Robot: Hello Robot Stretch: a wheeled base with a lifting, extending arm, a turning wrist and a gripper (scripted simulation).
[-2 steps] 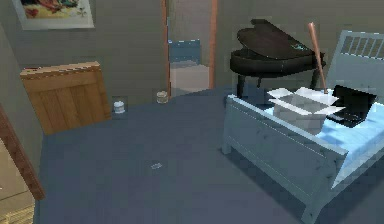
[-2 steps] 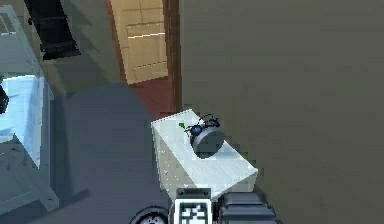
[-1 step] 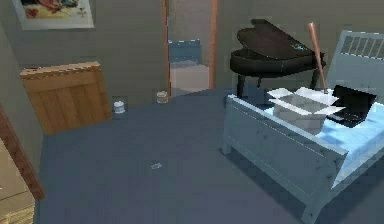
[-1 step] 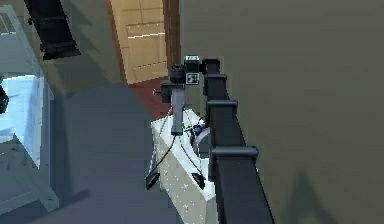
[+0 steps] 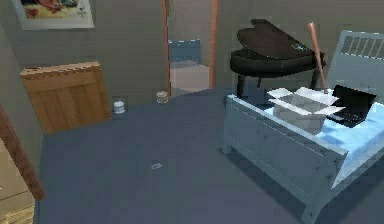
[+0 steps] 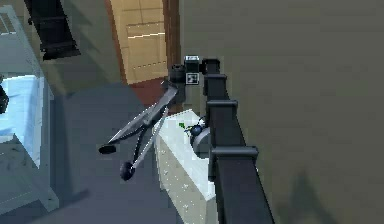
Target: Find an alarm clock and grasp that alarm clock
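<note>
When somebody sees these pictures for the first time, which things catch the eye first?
The black grand piano at the forward view's upper right stands out first, behind a pale blue bed carrying an open cardboard box and a laptop. In the arm side view, the dark arm rises from the bottom edge, its gripper pointing left near a white speckled block.

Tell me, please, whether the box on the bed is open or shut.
Open: the box on the bed has its flaps spread outward.
</note>
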